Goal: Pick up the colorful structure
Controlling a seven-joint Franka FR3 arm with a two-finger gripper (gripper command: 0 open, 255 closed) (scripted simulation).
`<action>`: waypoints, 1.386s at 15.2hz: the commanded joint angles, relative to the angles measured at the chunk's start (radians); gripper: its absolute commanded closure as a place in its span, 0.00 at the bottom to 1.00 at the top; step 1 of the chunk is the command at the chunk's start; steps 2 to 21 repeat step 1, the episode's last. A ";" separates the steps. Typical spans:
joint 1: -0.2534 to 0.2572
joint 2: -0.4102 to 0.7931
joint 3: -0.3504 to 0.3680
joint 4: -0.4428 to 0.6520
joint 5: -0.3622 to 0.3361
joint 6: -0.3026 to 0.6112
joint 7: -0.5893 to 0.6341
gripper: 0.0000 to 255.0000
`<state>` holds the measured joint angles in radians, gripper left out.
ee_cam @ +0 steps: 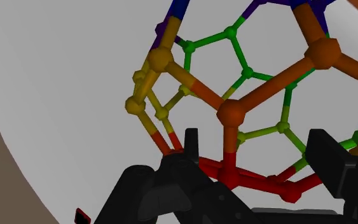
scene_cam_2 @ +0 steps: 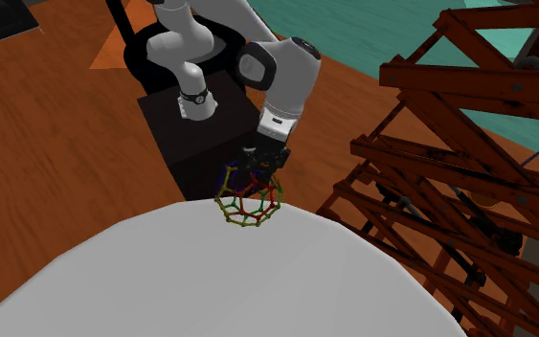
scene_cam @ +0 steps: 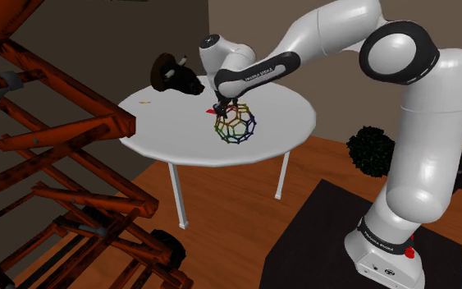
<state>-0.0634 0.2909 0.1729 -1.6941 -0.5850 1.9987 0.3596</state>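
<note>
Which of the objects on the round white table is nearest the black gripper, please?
The multicoloured ball-and-stick lattice sphere: the gripper straddles its red top struts, while the dark brown lumpy object sits apart near the table edge.

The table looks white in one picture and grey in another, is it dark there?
Shoulder view: the table renders bright white. Second exterior view: the same top looks white too. Wrist view: pale grey behind the colorful structure, no shadow visible.
</note>
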 commanded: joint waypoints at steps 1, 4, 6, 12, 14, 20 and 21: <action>0.000 -0.003 0.000 0.005 0.002 -0.006 -0.004 1.00; 0.000 -0.003 0.000 0.005 0.002 -0.006 -0.004 1.00; 0.000 -0.003 0.000 0.005 0.002 -0.006 -0.004 1.00; 0.000 -0.003 0.000 0.005 0.002 -0.006 -0.004 1.00; 0.000 -0.003 0.000 0.005 0.002 -0.006 -0.004 1.00; 0.000 -0.003 0.000 0.005 0.002 -0.006 -0.004 1.00; 0.000 -0.003 0.000 0.005 0.002 -0.006 -0.004 1.00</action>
